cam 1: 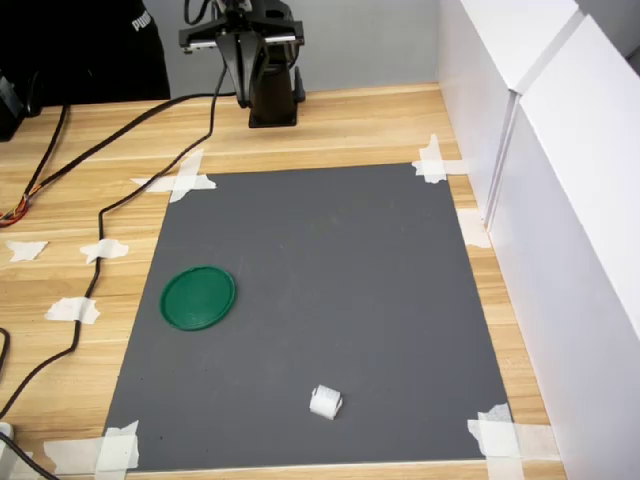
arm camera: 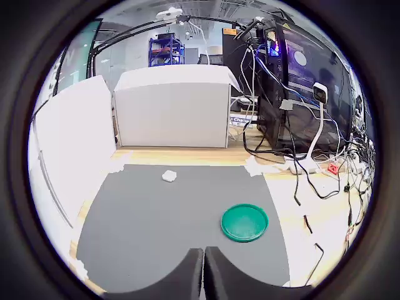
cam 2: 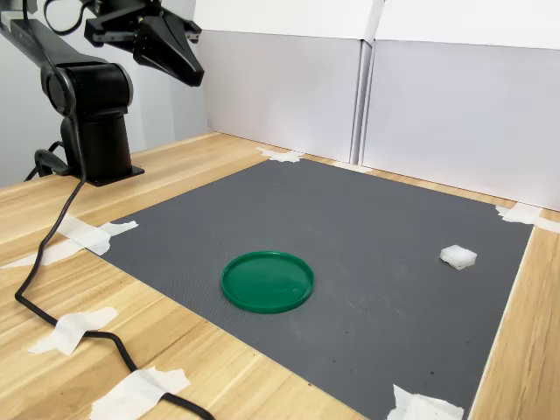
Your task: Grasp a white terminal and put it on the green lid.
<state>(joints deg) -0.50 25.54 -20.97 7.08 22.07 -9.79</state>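
Honestly, you're right at the start here, nothing of the task looks done yet. The white terminal (cam 1: 325, 402) is sitting loose on the grey mat (cam 1: 330, 260), near the mat's front edge in the first exterior view, and well apart from the green lid (cam 1: 198, 297). The lid is empty, flat on the mat toward the first exterior view's left.

Your gripper (cam 2: 194, 72) is up high by the arm's base (cam 2: 94, 122), nowhere near either piece. In the wrist view the two fingers (arm camera: 187, 275) are pressed together with just a thin seam between them and nothing in there, so it's closed and empty.

So the whole job's ahead of you, as I read it: spread the fingers, come down over the terminal, grab it, carry it across to the lid and set it down inside the rim. That terminal is tiny and looks light, so I'd guess a sloppy approach could just nudge it across the mat.
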